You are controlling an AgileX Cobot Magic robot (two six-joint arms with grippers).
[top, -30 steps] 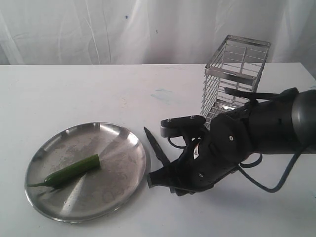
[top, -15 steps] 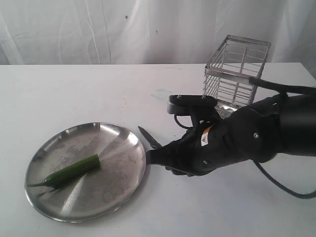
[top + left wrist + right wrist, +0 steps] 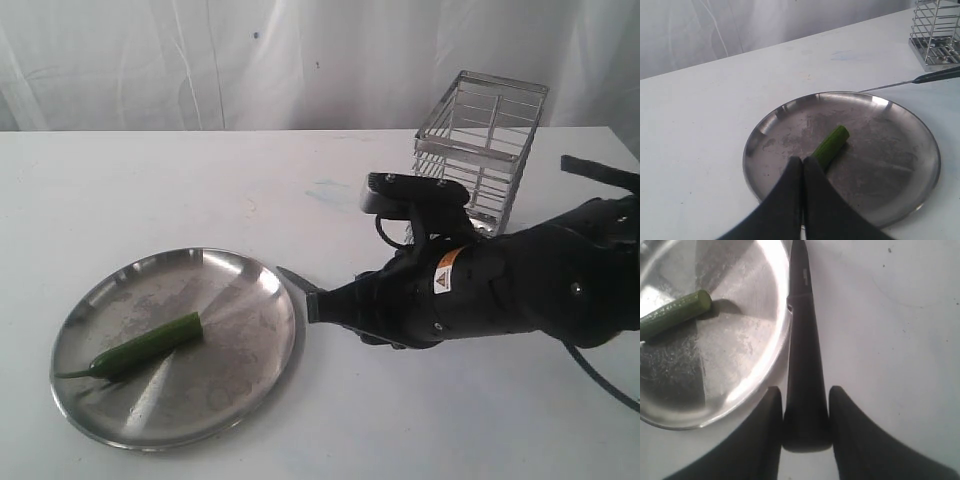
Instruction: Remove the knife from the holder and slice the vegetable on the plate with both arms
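The green chili pepper [image 3: 145, 347] [image 3: 831, 146] [image 3: 673, 313] lies on the left half of the steel plate [image 3: 240, 400] [image 3: 900, 150] [image 3: 740, 355]. My right gripper [image 3: 322, 302] [image 3: 805, 396] is shut on the black handle of the knife [image 3: 298, 281] [image 3: 804, 365], whose dark blade points toward the plate's right rim. The wire holder [image 3: 476, 150] [image 3: 936, 35] stands behind the right arm, with nothing in it. My left gripper [image 3: 802, 161] is shut with nothing in it, hovering short of the plate; the exterior view does not show it.
A white table [image 3: 200, 190] carries everything, with white cloth hanging behind it. The right arm's bulky black body [image 3: 520, 290] fills the space between the plate and the holder.
The right arm has rotated and levelled the knife, bringing the blade higher and pointing at the plate's right rim. The pepper and plate have not moved.
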